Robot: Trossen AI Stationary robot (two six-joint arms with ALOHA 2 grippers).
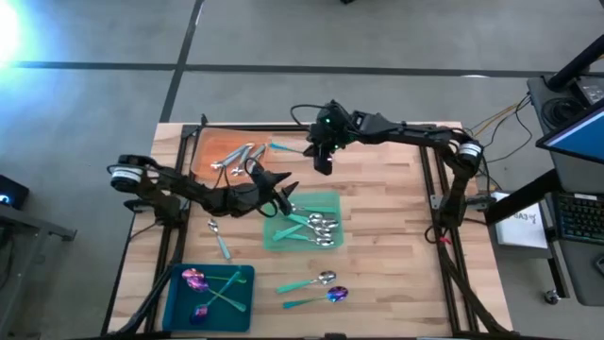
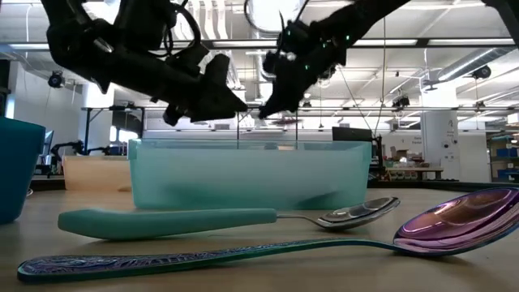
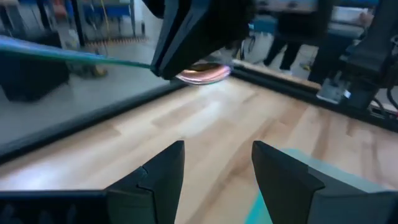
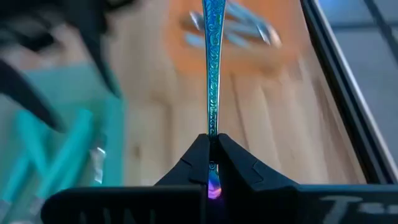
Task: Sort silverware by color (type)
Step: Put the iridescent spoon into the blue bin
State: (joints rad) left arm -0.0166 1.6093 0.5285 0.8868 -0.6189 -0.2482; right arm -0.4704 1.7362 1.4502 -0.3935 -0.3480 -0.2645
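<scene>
The right gripper [image 1: 321,161] was seen raised above the far middle of the wooden table [image 1: 377,227], just beside the orange bin [image 1: 219,144]. Its fingers were clamped shut on an iridescent purple-headed spoon [image 4: 212,74], gripped near the head, with the patterned teal handle pointing away toward the orange bin. Several silver-headed pieces [image 1: 238,156] with pale blue-grey handles were laid in that bin.

The left gripper [image 1: 283,195] was held raised near the table's middle, just beside the green bin [image 1: 326,203], with its fingers [image 3: 155,177] spread apart and nothing between them. Teal-handled, silver-headed spoons [image 1: 316,227] were piled in the green bin.

In the teal bin [image 1: 184,307] at the near left, purple-headed spoons [image 1: 195,280] were gathered. Two spoons were left on bare wood at the near edge: a silver-headed spoon [image 2: 243,219] and a purple-headed spoon [image 2: 454,223], lying side by side. One more teal-handled utensil [image 1: 219,241] was lying on the wood between the left arm and the teal bin.
</scene>
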